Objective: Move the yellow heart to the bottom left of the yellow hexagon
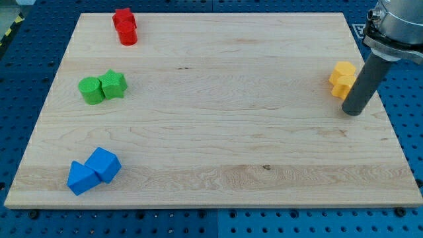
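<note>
Standing at the view's right edge, my tip [353, 111] touches the lower yellow block [342, 86], probably the heart. No jaws exist, only a rod. Another yellow block [344, 70] sits directly above.

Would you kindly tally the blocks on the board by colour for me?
Red blocks: 2
Green blocks: 2
Blue blocks: 2
Yellow blocks: 2
Total: 8
</note>
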